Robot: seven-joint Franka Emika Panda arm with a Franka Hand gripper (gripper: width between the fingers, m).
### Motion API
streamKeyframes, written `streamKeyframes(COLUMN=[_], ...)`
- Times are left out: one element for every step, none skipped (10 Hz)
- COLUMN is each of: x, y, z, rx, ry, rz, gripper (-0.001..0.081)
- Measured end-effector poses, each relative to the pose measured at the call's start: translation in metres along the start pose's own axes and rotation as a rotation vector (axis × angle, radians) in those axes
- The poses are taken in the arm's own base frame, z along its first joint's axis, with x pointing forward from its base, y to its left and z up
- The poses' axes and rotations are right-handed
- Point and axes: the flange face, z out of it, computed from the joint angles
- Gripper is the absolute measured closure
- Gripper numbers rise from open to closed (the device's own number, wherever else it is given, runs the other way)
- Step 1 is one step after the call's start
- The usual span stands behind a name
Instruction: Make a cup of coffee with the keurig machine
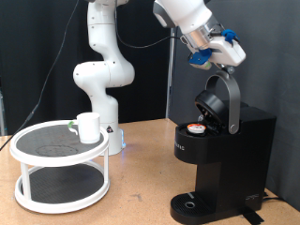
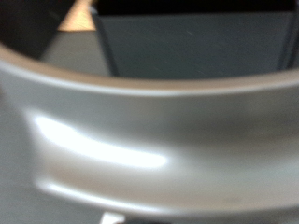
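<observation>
A wooden tabletop [image 1: 141, 192] was spread across the lower part of the exterior view, backed by a dark curtain [image 1: 37, 56] that filled the upper left and centre of the frame. At the lower left, a white two-tier round shelf [image 1: 61, 169] was set on the table; its upper tier was lined with a dark mat, and the cup [image 1: 89, 127], mostly white, was placed upright on that tier near its right edge. A small greenish patch was part of the cup's handle. At the lower right, the keurig machine [image 1: 225, 159] was positioned with its hinged lid [image 1: 220, 98] raised, and a pod [image 1: 195, 129] with an orange-and-white top was seated in the exposed chamber. The round drip tray [image 1: 194, 203] at the machine's base carried nothing. The gripper [image 1: 214, 58] was held at the upper right, at the top of the raised lid; whether its fingers were parted or closed could not be determined. The wrist view was filled by a blurred silver curved band [image 2: 149, 140], with a dark boxy surface behind it.
</observation>
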Motion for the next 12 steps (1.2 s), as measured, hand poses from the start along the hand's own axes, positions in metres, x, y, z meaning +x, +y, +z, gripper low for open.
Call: streamKeyframes(x=[0.003, 0.006, 0.01, 0.014, 0.019, 0.022, 0.026, 0.031, 0.035, 0.039, 0.042, 0.045], y=[-0.009, -0.017, -0.022, -0.027, -0.03, -0.033, -0.037, -0.041, -0.046, -0.05, -0.054, -0.057], z=[-0.007, -0.012, -0.016, -0.019, -0.021, -0.023, -0.025, -0.026, -0.028, -0.028, -0.028, -0.026], rx=[0.012, 0.022, 0.022, 0.023, 0.029, 0.038, 0.055, 0.079, 0.108, 0.135, 0.159, 0.181], ry=[-0.011, -0.014, -0.003, 0.015, 0.038, 0.061, 0.086, 0.115, 0.148, 0.179, 0.206, 0.233], rz=[0.02, 0.029, 0.027, 0.018, 0.011, 0.006, 0.0, -0.004, -0.002, 0.005, 0.015, 0.029], gripper=[0.0806, 0.0806, 0.0806, 0.0806, 0.0806, 0.0806, 0.0806, 0.0806, 0.0806, 0.0806, 0.0806, 0.0806])
